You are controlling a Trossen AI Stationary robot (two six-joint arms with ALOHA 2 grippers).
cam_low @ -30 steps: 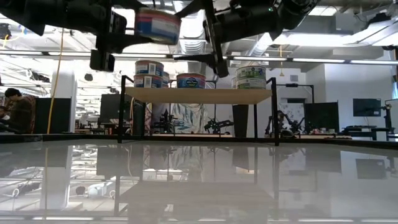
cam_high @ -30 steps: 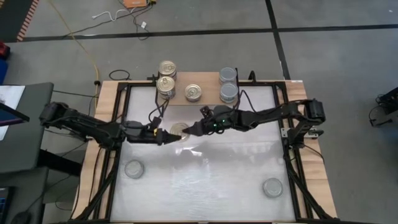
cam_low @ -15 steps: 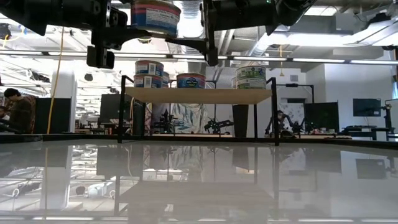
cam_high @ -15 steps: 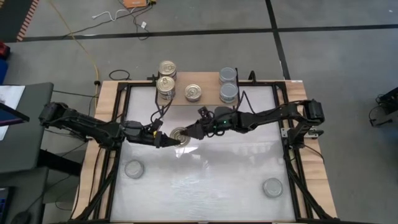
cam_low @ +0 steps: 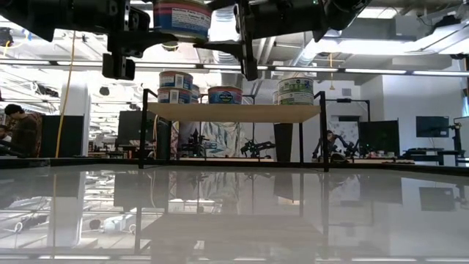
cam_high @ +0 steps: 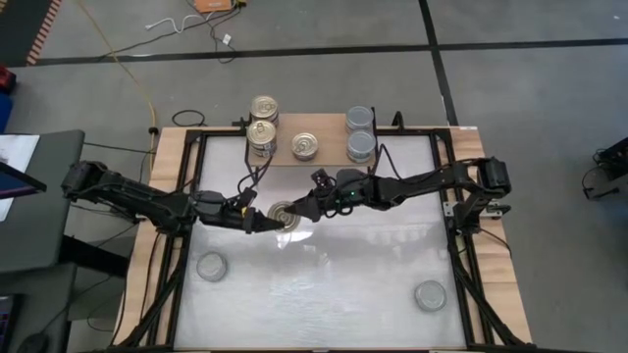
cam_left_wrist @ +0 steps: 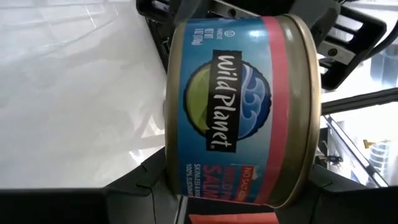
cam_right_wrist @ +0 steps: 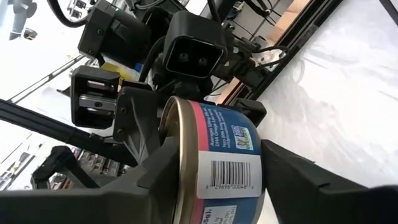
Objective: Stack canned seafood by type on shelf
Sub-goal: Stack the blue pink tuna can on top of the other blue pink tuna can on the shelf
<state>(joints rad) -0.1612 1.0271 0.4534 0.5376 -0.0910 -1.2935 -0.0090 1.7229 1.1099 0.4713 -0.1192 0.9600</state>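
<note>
- Nearest the camera in the high view, two silver-lidded cans lie loose on the white table [cam_high: 324, 294]: one at the lower left [cam_high: 211, 266], one at the lower right [cam_high: 429, 295].
- At the middle of the frame, the left gripper [cam_high: 267, 220] and the right gripper [cam_high: 297, 211] meet over the table around one gold-lidded can [cam_high: 284, 213].
- That can is held up in the air; the low view shows it at the top of the frame [cam_low: 182, 17], clear of the table, between dark gripper parts.
- The left gripper is clamped on the can: its wrist view shows the blue and red label [cam_left_wrist: 242, 112] filling the frame, dark fingers [cam_left_wrist: 149, 186] against it.
- The right gripper's fingers [cam_right_wrist: 323, 180] sit on either side of the same can [cam_right_wrist: 217, 162], narrowed around it; whether they press on it cannot be told.
- Farther back, at the upper middle of the high view, the wooden shelf [cam_high: 329, 149] carries two stacks of gold-lidded cans [cam_high: 263, 118] on its left, a single gold-lidded can [cam_high: 306, 147] at its middle, and stacked silver-lidded cans [cam_high: 360, 132] on its right.
- Beyond the table, at the low view's left edge, a person [cam_low: 18, 128] sits in the room.
</note>
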